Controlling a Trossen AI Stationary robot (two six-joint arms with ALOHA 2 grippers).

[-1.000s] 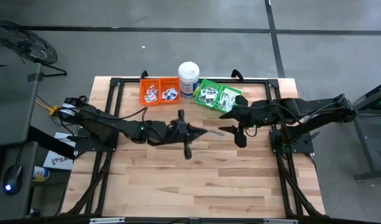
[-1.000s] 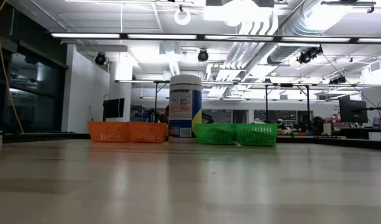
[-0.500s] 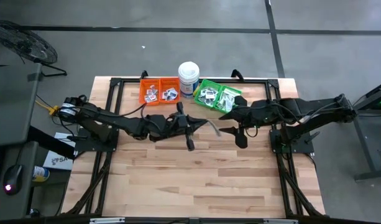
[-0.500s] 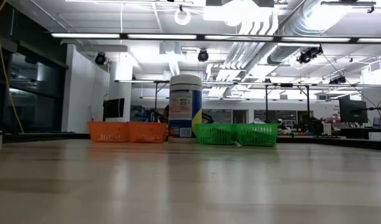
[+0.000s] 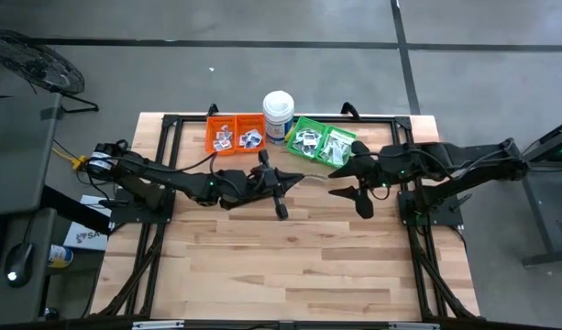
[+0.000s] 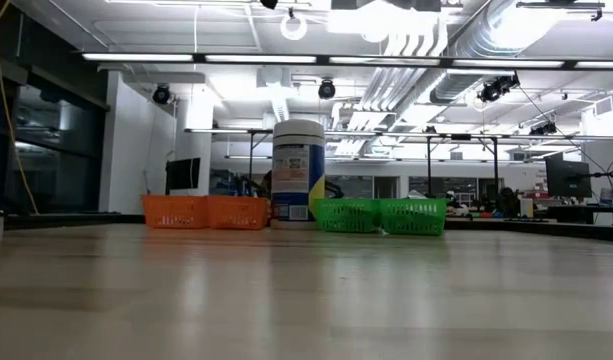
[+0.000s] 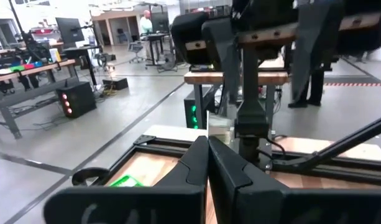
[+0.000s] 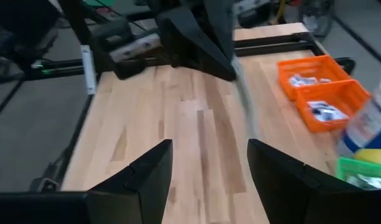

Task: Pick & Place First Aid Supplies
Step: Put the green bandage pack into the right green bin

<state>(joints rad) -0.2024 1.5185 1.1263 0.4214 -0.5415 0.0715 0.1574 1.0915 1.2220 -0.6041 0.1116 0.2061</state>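
Pale wood planks make up the table (image 5: 262, 266), and along its far edge stand an orange bin (image 5: 236, 134), a tall white tub (image 5: 279, 115) and a green bin (image 5: 321, 142), with the first aid supplies (image 5: 251, 138) lying as small packets inside both bins. The left gripper (image 5: 299, 178) reaches over the table's middle toward the right arm, its fingers pressed together on a pale strip packet (image 7: 219, 130) that juts from the tips. The right gripper (image 5: 347, 181) hangs just in front of the green bin with its fingers spread apart and nothing between them, facing the left gripper but apart from it.
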